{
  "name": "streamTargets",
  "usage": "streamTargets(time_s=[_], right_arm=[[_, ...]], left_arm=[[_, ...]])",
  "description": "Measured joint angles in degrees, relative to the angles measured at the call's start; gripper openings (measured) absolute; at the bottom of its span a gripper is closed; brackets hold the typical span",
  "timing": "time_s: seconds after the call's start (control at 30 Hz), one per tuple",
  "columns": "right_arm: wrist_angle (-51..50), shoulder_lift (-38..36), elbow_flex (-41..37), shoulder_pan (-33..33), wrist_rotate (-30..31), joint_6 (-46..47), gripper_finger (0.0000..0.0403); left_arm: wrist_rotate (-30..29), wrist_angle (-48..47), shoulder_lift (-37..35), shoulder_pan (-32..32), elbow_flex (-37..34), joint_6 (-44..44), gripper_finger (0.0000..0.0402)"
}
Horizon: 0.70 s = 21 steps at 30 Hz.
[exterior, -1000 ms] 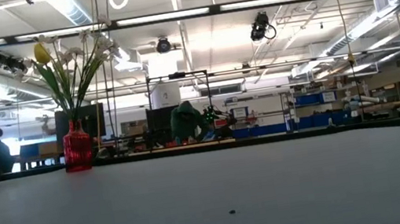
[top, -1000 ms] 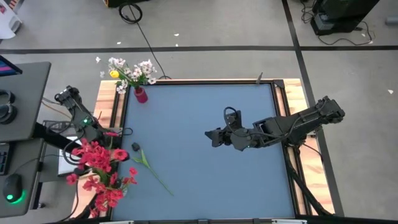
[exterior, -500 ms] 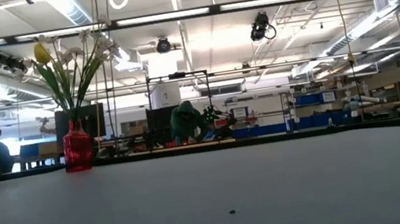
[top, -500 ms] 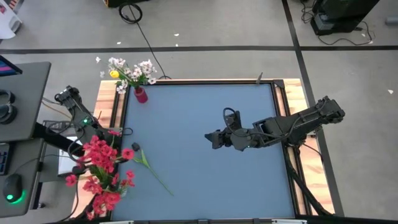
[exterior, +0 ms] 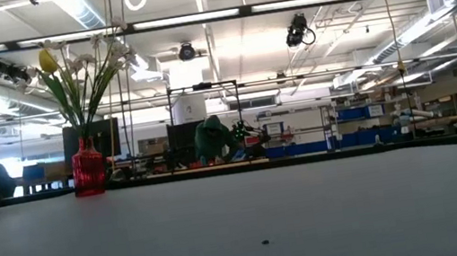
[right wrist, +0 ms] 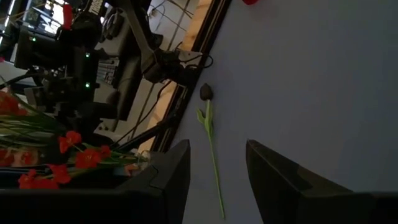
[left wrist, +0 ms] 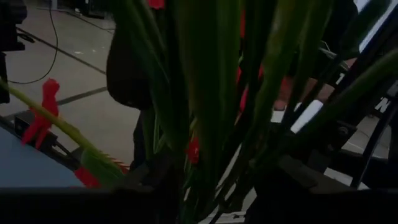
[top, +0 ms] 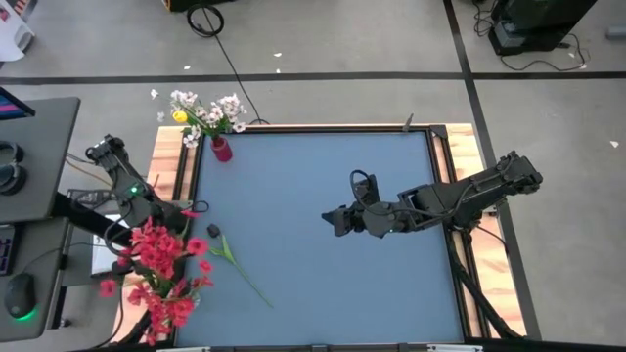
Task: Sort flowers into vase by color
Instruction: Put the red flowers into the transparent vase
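A red vase (top: 221,149) stands at the table's far left corner with white and yellow flowers (top: 203,112) in it; the low view shows the same vase (exterior: 87,167). A bunch of red flowers (top: 156,276) hangs over the table's near left edge. Its green stems (left wrist: 211,93) run between the fingers of my left gripper (left wrist: 217,183), which stand apart. A single dark-budded flower (top: 231,258) lies flat on the mat beside the bunch, and the right wrist view shows it too (right wrist: 210,134). My right gripper (top: 331,217) waits open above the table's middle. My left gripper has the stems of the red bunch (left wrist: 205,155) between its two fingers, with several stems running lengthwise through the gap. The stems fill the view, and I cannot tell whether the fingers touch them.
A desk with a keyboard and mouse (top: 18,293) stands left of the table, and cables lie by the left arm's base (top: 103,154). Wooden borders (top: 166,161) frame the blue mat. People sit in the room beyond (exterior: 212,139).
The red bunch is about where it was a second ago. My right arm has kept still.
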Motion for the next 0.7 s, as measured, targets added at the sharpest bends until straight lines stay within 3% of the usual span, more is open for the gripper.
streamTargets(time_s=[0.7], right_arm=[[-0.02,0.0,0.0,-0.99,-2.55,-4.98,0.0164]], left_arm=[[-1.02,-7.69,0.37,0.0,3.2,-0.08,0.0208]])
